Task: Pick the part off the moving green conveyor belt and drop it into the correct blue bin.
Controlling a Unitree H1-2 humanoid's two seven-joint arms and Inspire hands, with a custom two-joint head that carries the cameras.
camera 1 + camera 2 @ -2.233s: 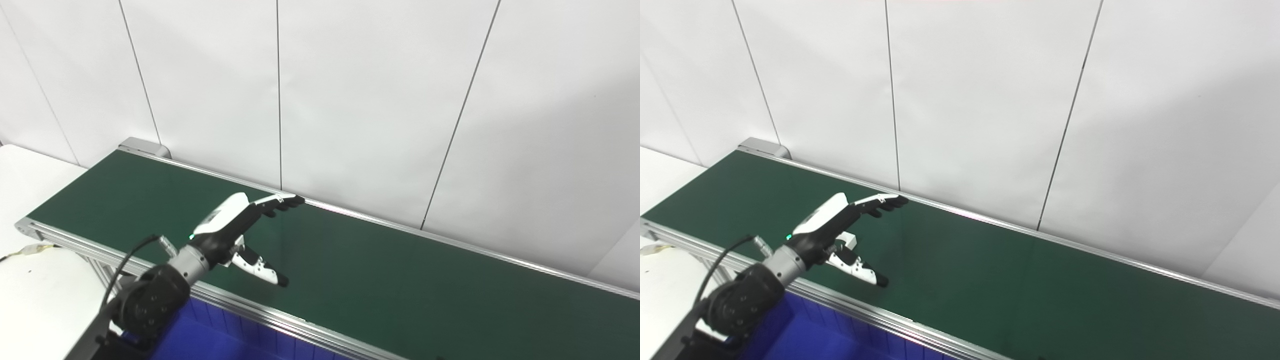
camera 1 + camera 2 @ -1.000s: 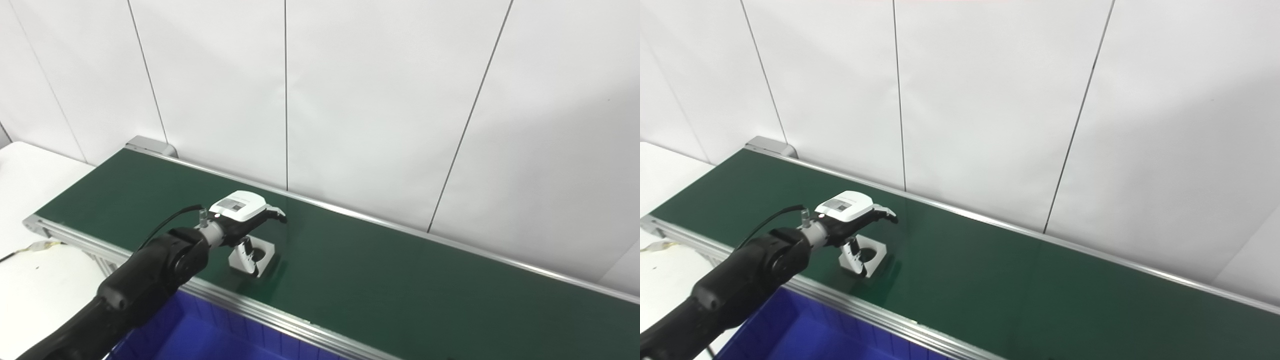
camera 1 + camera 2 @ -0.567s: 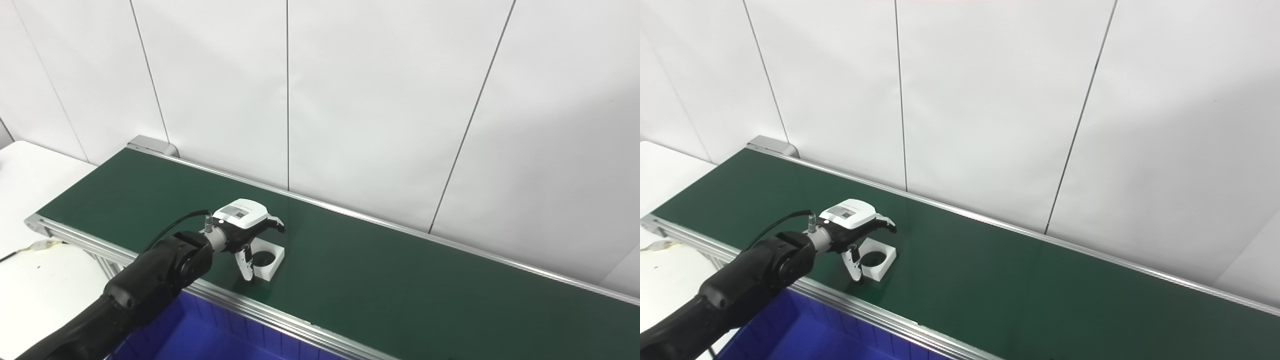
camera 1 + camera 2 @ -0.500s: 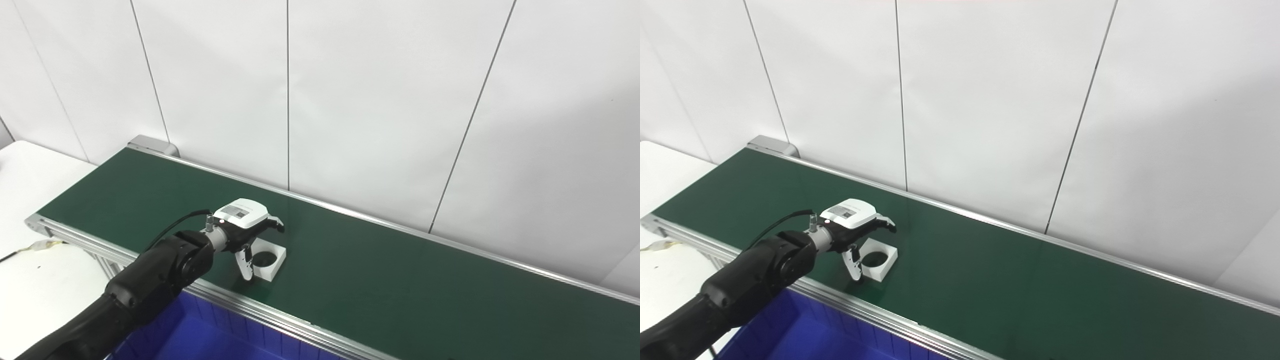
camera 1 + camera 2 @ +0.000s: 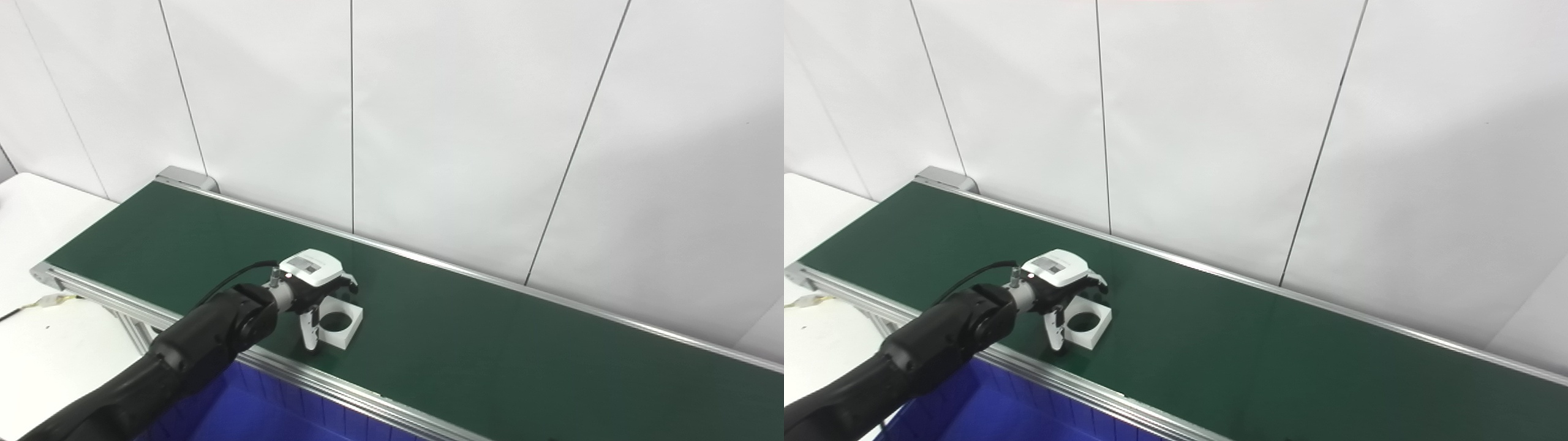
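Left eye view shows our left hand set over a small white square part with a round hole, which lies flat on the green conveyor belt near its near edge, left of the middle. Our thumb stands against the part's near-left side and our fingers curl over its far side — whether they clamp it or only bracket it, we cannot tell. We judge the part light, stiff and smooth, likely plastic; the outer flat walls look the safest hold, since the thin rim around the hole offers little. Below the belt's near rail sits a blue bin — what shows of its inside looks bare. Our right hand is out of sight.
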